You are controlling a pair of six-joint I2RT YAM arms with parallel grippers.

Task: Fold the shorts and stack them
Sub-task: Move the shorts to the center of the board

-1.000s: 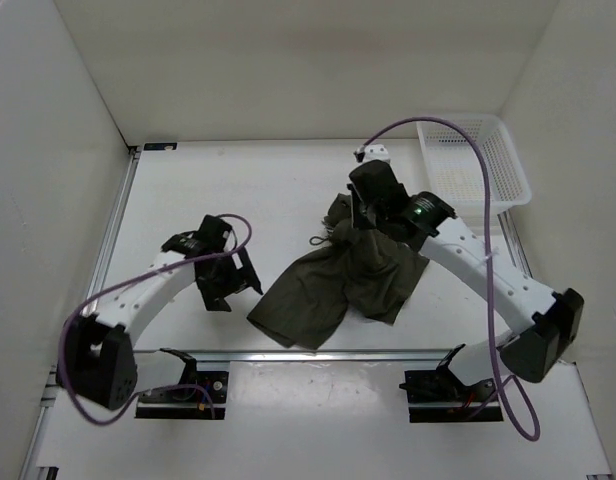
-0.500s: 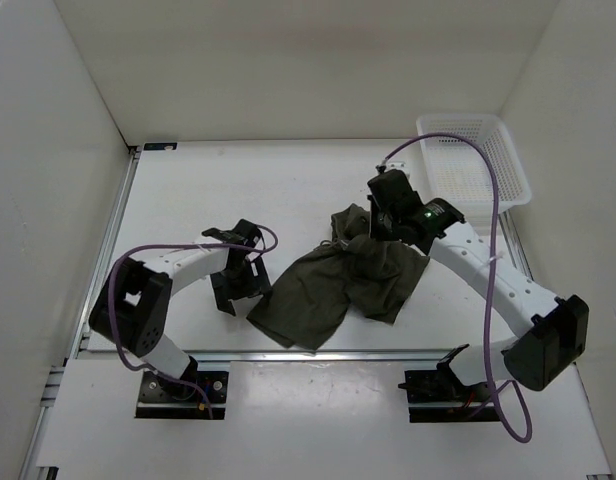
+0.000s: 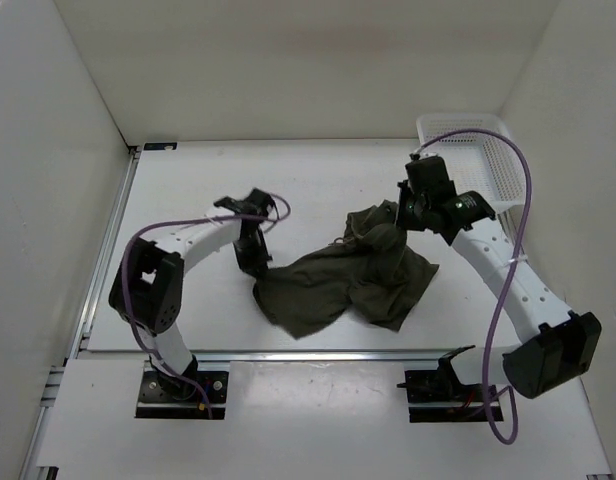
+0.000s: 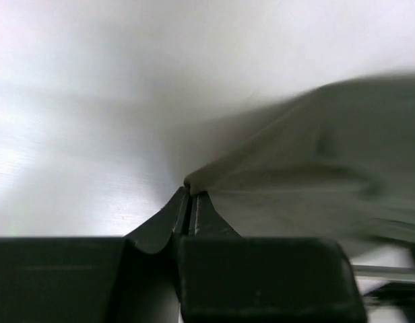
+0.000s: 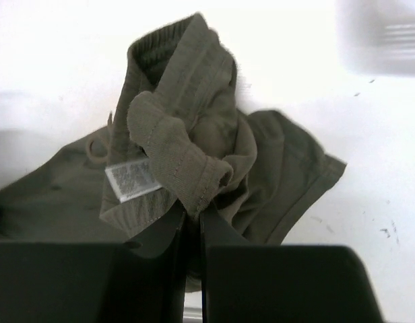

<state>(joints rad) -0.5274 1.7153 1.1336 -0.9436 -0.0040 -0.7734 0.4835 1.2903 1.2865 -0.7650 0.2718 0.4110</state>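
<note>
Hem of one leg of the dark olive-green soft fabric shorts (image 3: 338, 285) lay nearest the arm bases. The garment sat bunched and unfolded, mid white desk (image 3: 188, 190). The left pincer (image 4: 190, 192) was pinched on the left hem corner, with the cloth running rightward from it. Farther back, the right pincer (image 5: 193, 210) was clamped on a waistband fold. The long axis ran near-left to far-right between both pincers, so spreading probably means pulling apart along that line. White plastic mesh basket (image 3: 483, 165) sat far right, apart.

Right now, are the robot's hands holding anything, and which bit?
Yes, the shorts. The left gripper pinches a corner at their edge; the right gripper pinches a bunched fold near the label.
</note>
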